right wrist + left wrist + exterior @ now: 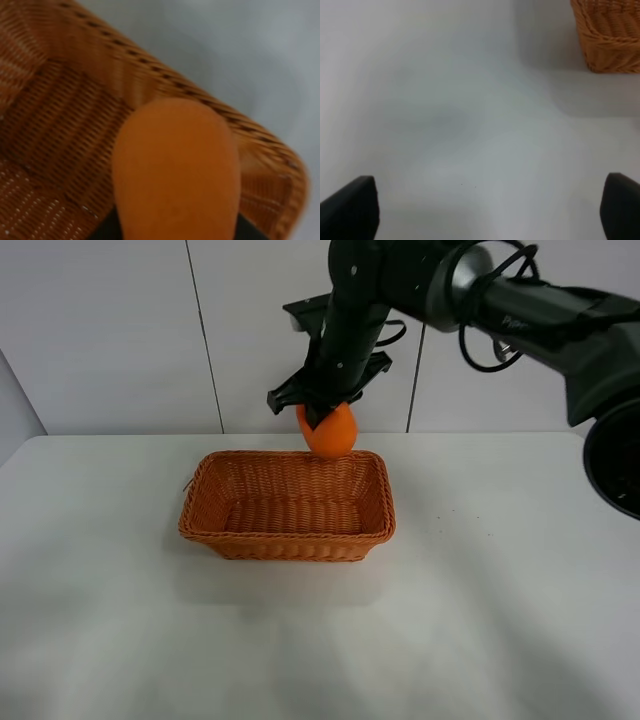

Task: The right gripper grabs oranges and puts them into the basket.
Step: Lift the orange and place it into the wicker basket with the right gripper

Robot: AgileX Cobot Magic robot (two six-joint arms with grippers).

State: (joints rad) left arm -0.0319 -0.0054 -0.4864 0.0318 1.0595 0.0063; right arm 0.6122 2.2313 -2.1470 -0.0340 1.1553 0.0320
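My right gripper (325,412), a black claw on a black arm reaching in from the upper right, is shut on the orange (331,430) and holds it in the air above the far rim of the wicker basket (288,530). The basket stands at the table's middle and nothing lies in it. In the right wrist view the orange (176,170) fills the foreground, with the basket's rim (200,100) and inside below it. My left gripper (485,207) is open over bare table. Only its two black fingertips (352,207) show, and a corner of the basket (610,35) appears there.
The white table (480,620) spreads around the basket. A white panelled wall (110,330) stands behind the table's far edge. A joint of the right arm shows at the right edge.
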